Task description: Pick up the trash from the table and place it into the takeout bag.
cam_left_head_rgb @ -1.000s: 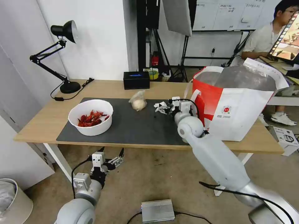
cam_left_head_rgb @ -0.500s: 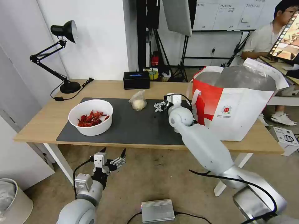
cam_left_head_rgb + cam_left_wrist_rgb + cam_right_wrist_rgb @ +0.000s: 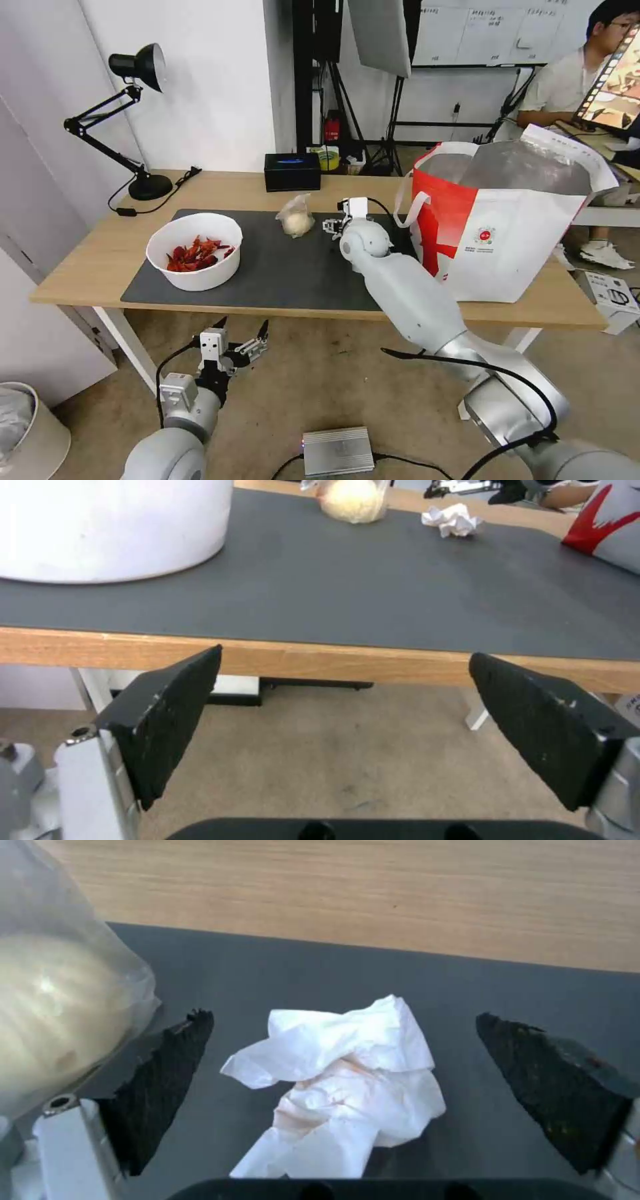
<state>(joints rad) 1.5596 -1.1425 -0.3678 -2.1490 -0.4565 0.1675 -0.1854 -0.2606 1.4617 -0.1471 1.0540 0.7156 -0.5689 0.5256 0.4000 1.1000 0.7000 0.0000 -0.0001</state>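
Looking through the head view, you see the right gripper [image 3: 331, 225] has swung leftward along the dark grey mat [image 3: 280, 267] over the last second, away from the takeout bag [image 3: 507, 227] and toward the small clear bag [image 3: 295, 217]; your own arm hides the crumpled tissue here. The white bowl of red shells [image 3: 194, 250] sits untouched at the mat's left end, and the left gripper [image 3: 237, 340] hangs parked below the front edge of the table [image 3: 87, 260], jaws spread.

Your left wrist view confirms those spread pads and shows the crumpled tissue [image 3: 453, 520] lying on the mat, apart from the bag with the whitish lump.

Your right wrist view shows the payoff of that shift: the tissue [image 3: 347, 1085] now lies between the wide-open pads [image 3: 167, 1085], touching neither, with the clear bag [image 3: 60, 1005] just beside one pad. You look lined up for the tissue, but nothing is gripped yet.
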